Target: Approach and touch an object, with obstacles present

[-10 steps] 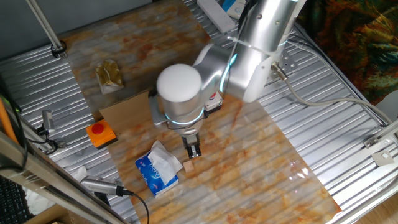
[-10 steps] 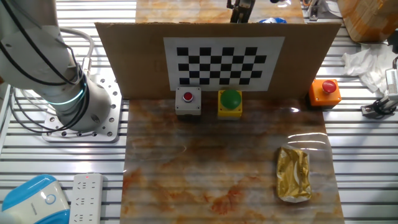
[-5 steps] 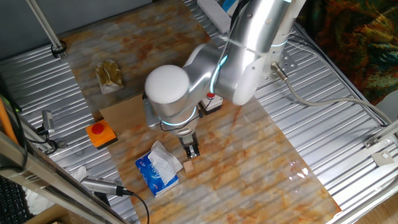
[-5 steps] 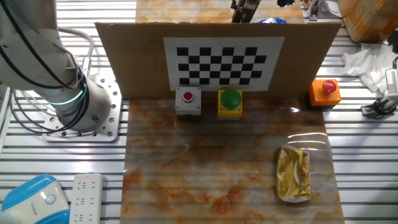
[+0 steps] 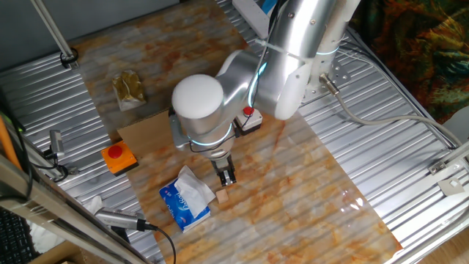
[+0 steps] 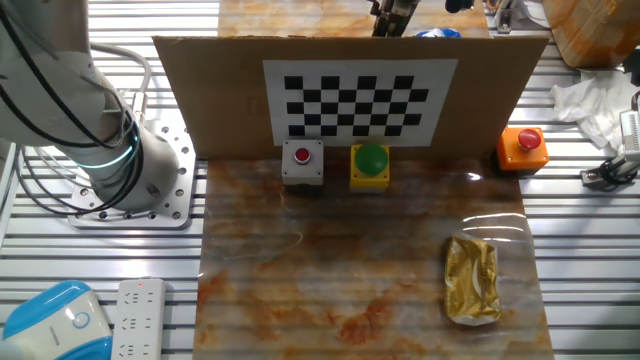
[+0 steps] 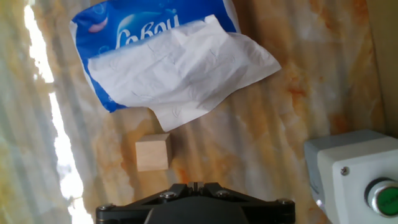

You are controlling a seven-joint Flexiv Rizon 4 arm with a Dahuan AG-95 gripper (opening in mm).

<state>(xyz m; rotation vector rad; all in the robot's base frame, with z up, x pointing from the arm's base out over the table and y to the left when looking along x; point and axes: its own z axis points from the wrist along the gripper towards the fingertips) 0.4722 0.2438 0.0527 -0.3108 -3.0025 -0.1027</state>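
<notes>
The obstacle is a long brown cardboard wall (image 6: pixel 210 90) with a checkerboard sheet on it; it also shows in one fixed view (image 5: pixel 146 130). My gripper (image 5: pixel 228 177) hangs on the far side of that wall, low over the marbled board, jaws shut and empty. In the other fixed view only its top (image 6: pixel 392 14) shows above the wall. In the hand view the gripper (image 7: pixel 194 185) is at the bottom edge. A small wooden cube (image 7: pixel 153 153) lies just ahead and left of it. A blue tissue pack (image 7: pixel 155 43) lies beyond. A grey box with a green button (image 7: pixel 357 177) is at the right.
In front of the wall stand a grey box with a red button (image 6: pixel 302 164), a yellow box with a green button (image 6: pixel 370 163) and an orange button box (image 6: pixel 523 147). A gold packet (image 6: pixel 472 280) lies on the board. A power strip (image 6: pixel 140 320) sits at the lower left.
The arm's elbow has swung a little to the left; the gripper has stayed almost in place above the cube, still shut.
</notes>
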